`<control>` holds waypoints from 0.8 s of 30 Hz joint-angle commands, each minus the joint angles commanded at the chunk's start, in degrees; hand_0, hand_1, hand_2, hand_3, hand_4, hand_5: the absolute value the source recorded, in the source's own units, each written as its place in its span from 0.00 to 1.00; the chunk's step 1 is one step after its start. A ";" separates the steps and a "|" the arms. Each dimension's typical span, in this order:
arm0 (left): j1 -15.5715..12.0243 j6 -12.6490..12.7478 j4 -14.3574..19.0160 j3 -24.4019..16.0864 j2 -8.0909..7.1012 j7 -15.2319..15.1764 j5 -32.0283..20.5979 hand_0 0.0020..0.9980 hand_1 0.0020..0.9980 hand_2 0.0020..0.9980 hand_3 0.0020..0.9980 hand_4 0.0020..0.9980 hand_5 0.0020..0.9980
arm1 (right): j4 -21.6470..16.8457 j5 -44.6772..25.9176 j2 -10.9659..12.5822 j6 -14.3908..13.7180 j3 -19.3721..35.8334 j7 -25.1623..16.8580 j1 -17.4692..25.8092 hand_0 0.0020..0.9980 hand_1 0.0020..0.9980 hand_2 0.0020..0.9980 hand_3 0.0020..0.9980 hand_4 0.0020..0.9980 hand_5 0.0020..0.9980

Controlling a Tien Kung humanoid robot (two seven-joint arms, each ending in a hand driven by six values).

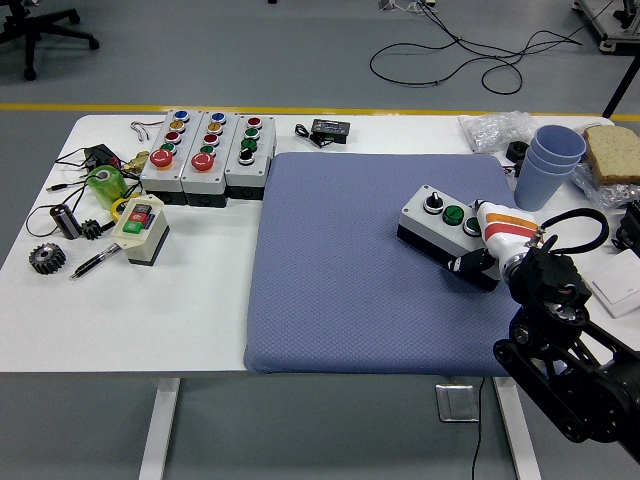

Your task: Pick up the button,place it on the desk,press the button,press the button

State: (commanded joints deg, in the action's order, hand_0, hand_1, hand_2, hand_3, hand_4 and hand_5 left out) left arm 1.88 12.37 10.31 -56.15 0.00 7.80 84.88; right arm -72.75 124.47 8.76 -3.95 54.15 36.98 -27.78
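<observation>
A grey-topped button box with a black selector knob and two green buttons sits on the blue mat toward its right side. My right hand, white with orange stripes, is curled around the box's right end, the thumb against its black front side. The hand covers that end of the box. The left arm does not appear in the picture.
Three multi-button boxes stand in a row at the back left, a small red-and-green switch box in front of them. Gears, a pen and wires lie at far left. Blue stacked cups, bread and a plastic bag sit at back right.
</observation>
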 joint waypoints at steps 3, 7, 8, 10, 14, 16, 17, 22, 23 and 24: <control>-0.09 0.02 0.00 -0.20 0.00 -0.01 0.12 0.60 0.63 0.68 0.55 0.37 0.70 | -0.75 -3.79 1.46 -0.76 -0.96 -3.99 0.01 0.04 0.09 0.35 0.44 0.61 0.06; -0.17 0.04 0.00 -0.22 0.00 -0.04 0.08 0.60 0.63 0.68 0.55 0.37 0.70 | -1.48 -6.87 3.11 0.48 -2.53 -13.33 -0.62 0.04 0.09 0.35 0.44 0.61 0.06; -0.18 0.05 0.00 -0.17 0.00 -0.05 -0.01 0.60 0.63 0.68 0.55 0.37 0.70 | -1.59 -7.20 3.40 0.95 -2.82 -15.89 -0.79 0.04 0.09 0.35 0.44 0.61 0.06; -0.15 0.11 0.00 -0.05 0.00 -0.10 -0.27 0.60 0.63 0.68 0.55 0.37 0.70 | -2.03 -8.26 4.30 2.82 -3.84 -20.21 -1.46 0.02 0.08 0.33 0.44 0.57 0.04; -0.08 0.22 0.00 0.23 0.00 -0.20 -0.81 0.60 0.63 0.68 0.55 0.37 0.70 | -3.08 -8.62 6.18 4.63 -6.09 -28.36 -2.70 0.02 0.08 0.33 0.44 0.57 0.04; -0.04 0.25 0.00 0.47 0.00 -0.27 -1.15 0.60 0.63 0.68 0.55 0.36 0.70 | -3.24 -7.80 6.77 4.47 -6.90 -31.63 -3.26 0.02 0.05 0.32 0.42 0.56 0.01; -0.04 0.26 0.00 0.55 0.00 -0.29 -1.26 0.60 0.63 0.68 0.55 0.36 0.70 | -3.27 -7.55 6.92 4.40 -7.12 -33.01 -3.43 0.02 0.05 0.32 0.42 0.56 0.01; 0.08 0.26 0.00 0.67 0.00 -0.29 -1.51 0.60 0.63 0.68 0.55 0.36 0.70 | -3.01 -3.51 7.87 3.84 -9.62 -37.31 -5.44 0.04 0.04 0.32 0.44 0.56 0.00; 0.09 0.27 0.00 0.72 0.00 -0.30 -1.61 0.60 0.63 0.68 0.55 0.36 0.70 | -2.96 -2.78 7.94 4.11 -9.97 -37.36 -5.71 0.04 0.04 0.32 0.44 0.56 0.00; 0.11 0.27 0.00 0.70 0.00 -0.28 -1.58 0.60 0.63 0.68 0.55 0.36 0.70 | -2.82 -2.18 7.96 4.60 -10.35 -37.22 -5.99 0.04 0.04 0.32 0.44 0.56 0.00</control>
State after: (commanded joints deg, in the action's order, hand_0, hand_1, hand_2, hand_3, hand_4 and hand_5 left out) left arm 1.99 12.63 10.31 -55.44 0.00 7.52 83.30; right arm -75.56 122.29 16.72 0.65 43.80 -0.24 -33.77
